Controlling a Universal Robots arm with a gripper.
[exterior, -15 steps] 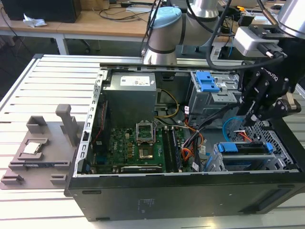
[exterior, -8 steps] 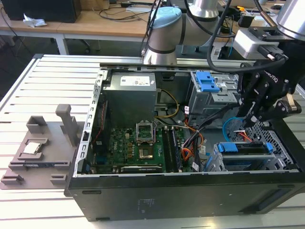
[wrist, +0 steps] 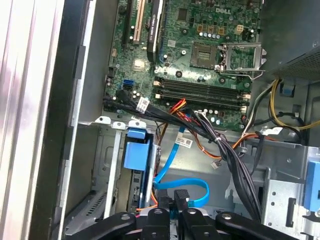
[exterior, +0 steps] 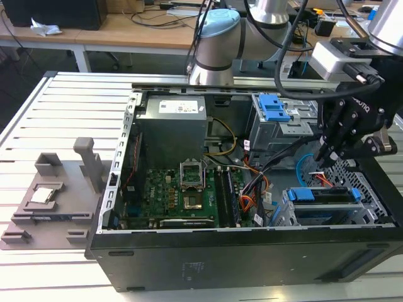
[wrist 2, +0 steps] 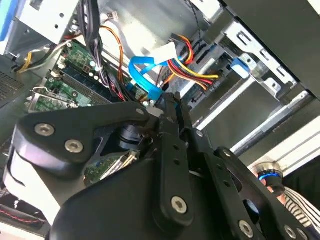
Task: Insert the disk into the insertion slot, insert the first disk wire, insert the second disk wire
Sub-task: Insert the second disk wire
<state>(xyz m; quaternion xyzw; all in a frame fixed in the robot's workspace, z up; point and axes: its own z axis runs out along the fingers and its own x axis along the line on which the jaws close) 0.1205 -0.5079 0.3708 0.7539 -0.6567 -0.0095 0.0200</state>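
The fingers (wrist: 181, 197) of the gripper (wrist: 172, 200) are drawn close together and, as far as both wrist views let me judge, pinch the dark plug end of the second disk wire (wrist: 185, 183), whose light-blue band curls in a loop right at the tips and then climbs away toward the motherboard (wrist: 200, 50). That flat cable should be light and floppy, stiff only across its width, so it will sag and twist if held by the ribbon. The hard little plug is the sound place to hold it, squarely, since its contacts look easy to damage if it goes in askew. Just beside the fingers, the disk (wrist: 136, 156) sits in its blue frame inside the insertion slot (wrist: 107, 165), apparently already seated. In the exterior view the gripper (exterior: 329, 157) hangs just above the slot's (exterior: 289, 217) back end, with the first disk wire (exterior: 323, 181) running thin and red right beneath the tips; whether its plug is seated I cannot tell. Farther out lie the open computer case (exterior: 220, 258) and the slatted surface (exterior: 63, 107).
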